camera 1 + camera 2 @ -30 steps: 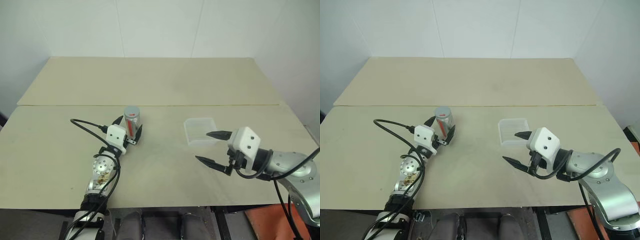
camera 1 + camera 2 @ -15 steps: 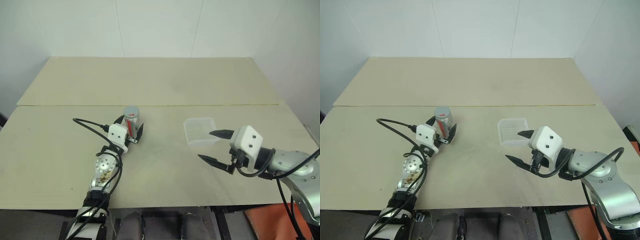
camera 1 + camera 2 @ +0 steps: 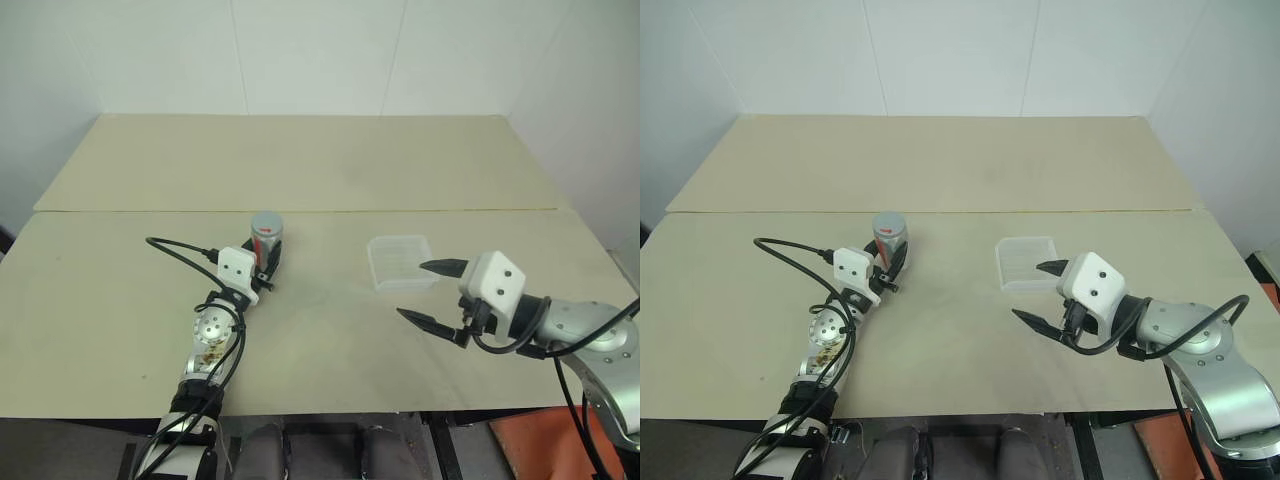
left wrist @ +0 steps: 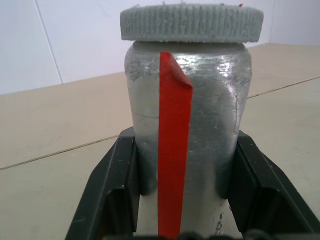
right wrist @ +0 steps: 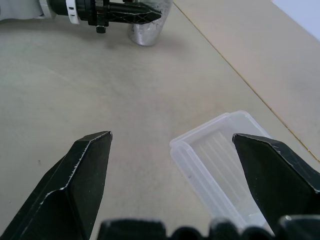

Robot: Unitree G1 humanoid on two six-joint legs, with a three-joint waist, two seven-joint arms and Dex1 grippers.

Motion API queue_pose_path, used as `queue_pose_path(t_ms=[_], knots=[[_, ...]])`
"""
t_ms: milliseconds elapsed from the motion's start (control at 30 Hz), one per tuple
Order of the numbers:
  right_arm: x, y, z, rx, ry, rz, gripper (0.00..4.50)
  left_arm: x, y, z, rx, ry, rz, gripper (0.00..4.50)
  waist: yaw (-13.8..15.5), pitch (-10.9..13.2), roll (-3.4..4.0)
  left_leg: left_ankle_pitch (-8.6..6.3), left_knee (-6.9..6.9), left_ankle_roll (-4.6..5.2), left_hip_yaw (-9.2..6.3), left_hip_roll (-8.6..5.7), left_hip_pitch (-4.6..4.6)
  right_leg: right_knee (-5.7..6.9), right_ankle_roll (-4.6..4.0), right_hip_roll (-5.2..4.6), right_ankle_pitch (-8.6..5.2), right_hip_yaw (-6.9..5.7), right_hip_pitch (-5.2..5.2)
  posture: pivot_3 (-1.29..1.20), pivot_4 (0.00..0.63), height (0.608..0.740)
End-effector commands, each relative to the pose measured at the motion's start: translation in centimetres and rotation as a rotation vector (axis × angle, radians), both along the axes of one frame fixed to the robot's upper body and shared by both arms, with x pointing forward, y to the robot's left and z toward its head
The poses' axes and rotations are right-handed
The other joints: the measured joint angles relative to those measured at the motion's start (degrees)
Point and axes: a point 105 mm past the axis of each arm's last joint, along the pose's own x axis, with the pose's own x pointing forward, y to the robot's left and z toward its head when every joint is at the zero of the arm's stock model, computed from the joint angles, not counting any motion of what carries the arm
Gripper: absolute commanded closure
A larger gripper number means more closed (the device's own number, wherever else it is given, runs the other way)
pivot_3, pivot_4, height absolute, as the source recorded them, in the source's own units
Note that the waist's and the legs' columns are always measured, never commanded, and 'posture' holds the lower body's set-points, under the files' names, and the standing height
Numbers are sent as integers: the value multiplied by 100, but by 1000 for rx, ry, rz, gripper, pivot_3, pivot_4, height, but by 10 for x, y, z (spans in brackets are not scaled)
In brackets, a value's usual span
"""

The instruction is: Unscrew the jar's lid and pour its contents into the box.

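Your left jaws [image 4: 177, 200] are squeezed on the jar [image 4: 187, 130], lid [image 4: 191, 22] on top. Your right jaws [image 3: 428, 292] are wide open, beside the box [image 3: 400, 262]. Next, I think, bring them over to twist the lid.

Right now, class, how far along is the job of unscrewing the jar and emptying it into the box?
Done: the left pincer is shut on the jar, which stands upright on the table. In hand: that grip alone; the right pincer hangs open beside the box. Left: the lid is on the jar, so unscrewing and pouring remain. The box looks empty.
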Motion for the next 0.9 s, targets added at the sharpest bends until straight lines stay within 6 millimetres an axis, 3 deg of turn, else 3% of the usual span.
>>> queue_pose_path(t_ms=[33, 267, 500, 700, 900], knots=[[-2, 14, 17, 21, -78, 42, 0, 2, -3, 23, -17, -69, -5, 2552, -1, 0, 0, 0, 0, 0, 0, 0, 0, 0, 0, 0, 0, 0, 0, 0, 150, 740], [15, 59, 34, 185, -96, 50, 0, -10, -30, 47, -59, -69, -196, 2552, -24, 0, 0, 1, -1, -2, -1, 4, -5, 1, 0, 3, 0, 0, -6, 0, 150, 740], [42, 98, 51, 362, -164, -63, 0, -27, -50, 53, -64, -27, -351, 2552, -24, 0, 1, 2, 1, -3, 1, 3, -9, 2, 0, 3, 0, -1, -11, 0, 150, 740], [54, 105, 60, 458, -172, -134, 0, -32, -58, 54, -61, -12, -367, 2552, -3, 0, 1, 3, 3, -2, 3, 1, -23, 0, 0, 1, 0, -10, -16, 0, 150, 740], [49, 110, 61, 487, -153, -79, 0, -34, -64, 59, -48, -21, -377, 2552, -24, -1, 2, 3, 3, -2, 3, 2, -23, 0, 0, 2, 0, -12, -16, 0, 150, 740]])
